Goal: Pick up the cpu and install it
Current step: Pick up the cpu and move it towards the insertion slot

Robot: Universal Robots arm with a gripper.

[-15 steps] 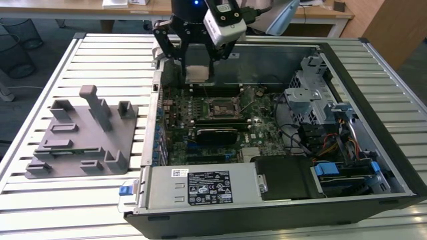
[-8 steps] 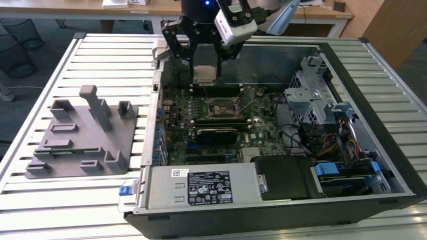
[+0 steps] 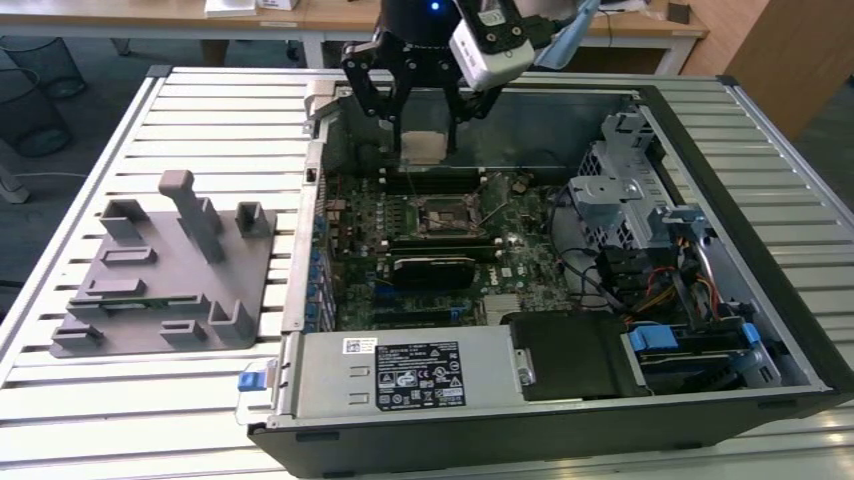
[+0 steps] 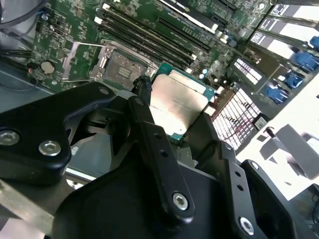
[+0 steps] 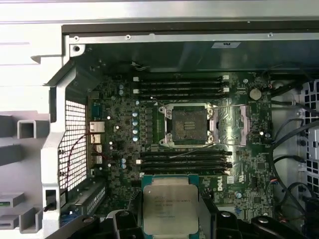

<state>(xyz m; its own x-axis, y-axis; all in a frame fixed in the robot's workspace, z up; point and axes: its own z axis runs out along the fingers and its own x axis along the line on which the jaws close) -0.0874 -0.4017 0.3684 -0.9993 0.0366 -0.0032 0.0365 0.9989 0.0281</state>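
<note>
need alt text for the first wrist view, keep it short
The gripper holds the cpu by two opposite edges, its metal top facing the camera, above the motherboard inside an open computer case. On the board the cpu socket stands open and empty, with memory slots along two sides of it.

In the exterior view the arm is cut off by the picture's upper edge. The fingers of the gripper sit at two opposite edges of the cpu. In the second wrist view the gripper's black linkages cover a small part of the cpu and a corner of the open socket. The contact between fingers and cpu probably lies behind them. In the first wrist view the grey tray is cut by the picture's edge, and the cpu's print is too small to read.
</note>
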